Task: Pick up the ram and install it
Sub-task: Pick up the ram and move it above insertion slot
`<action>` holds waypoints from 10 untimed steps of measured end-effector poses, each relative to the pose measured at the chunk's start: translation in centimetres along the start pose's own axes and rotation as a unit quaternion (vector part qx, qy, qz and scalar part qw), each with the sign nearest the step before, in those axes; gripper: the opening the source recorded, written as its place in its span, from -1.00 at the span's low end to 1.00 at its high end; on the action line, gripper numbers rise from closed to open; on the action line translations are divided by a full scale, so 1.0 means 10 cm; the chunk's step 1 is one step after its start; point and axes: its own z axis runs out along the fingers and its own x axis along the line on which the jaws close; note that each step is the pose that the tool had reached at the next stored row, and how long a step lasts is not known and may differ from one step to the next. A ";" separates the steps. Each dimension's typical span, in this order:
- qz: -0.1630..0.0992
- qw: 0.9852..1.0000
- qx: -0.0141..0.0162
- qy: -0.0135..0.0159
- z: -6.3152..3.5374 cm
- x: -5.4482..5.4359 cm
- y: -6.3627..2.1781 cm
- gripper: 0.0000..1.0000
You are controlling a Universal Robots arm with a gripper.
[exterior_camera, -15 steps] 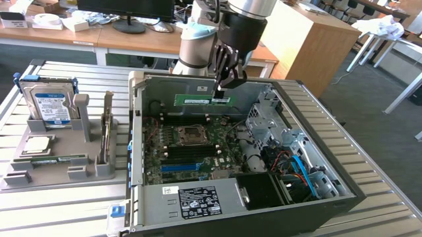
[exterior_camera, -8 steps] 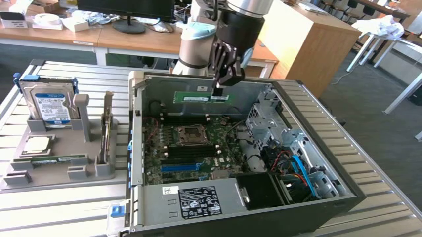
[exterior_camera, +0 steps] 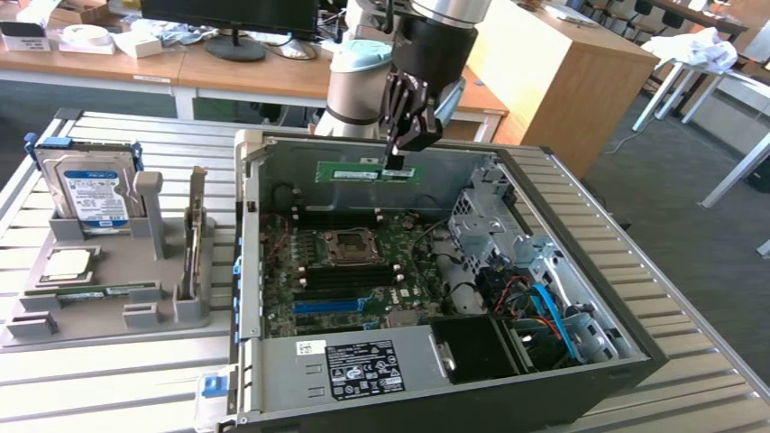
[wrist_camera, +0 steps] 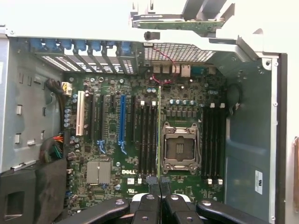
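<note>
Ram [exterior_camera: 361,170] hangs level in the air over the open computer case [exterior_camera: 247,271], near its far wall and well clear of the motherboard [exterior_camera: 349,271] below. My pincer [exterior_camera: 395,165] is clamped narrow on the stick's upper edge, toward its end on the exterior view's right. Looking down from the wrist, I see the stick edge-on as a thin green line [wrist_camera: 160,130] running out from between the pincer's [wrist_camera: 157,181] black fingertips. It lies just beside the bank of dark memory slots [wrist_camera: 147,135] and next to the open processor socket [wrist_camera: 179,149]. I judge the pick-up finished and the carry-and-align part of the install in hand, since nothing is seated yet. Seating it calls for the stick's lower edge to sit squarely over one slot, parallel to it, and for a straight push down with no tilt. From here the line looks slightly off the slots, toward the socket. The case lies on its side on a slatted metal table [exterior_camera: 121,379]. On the exterior view's left a grey holder [exterior_camera: 121,271] carries a hard drive [exterior_camera: 90,189] and other parts. Behind are wooden desks [exterior_camera: 241,77], a monitor [exterior_camera: 229,13] and grey floor [exterior_camera: 673,180].
</note>
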 end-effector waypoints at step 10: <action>0.000 1.000 0.000 0.000 0.011 0.00 -0.001 -0.77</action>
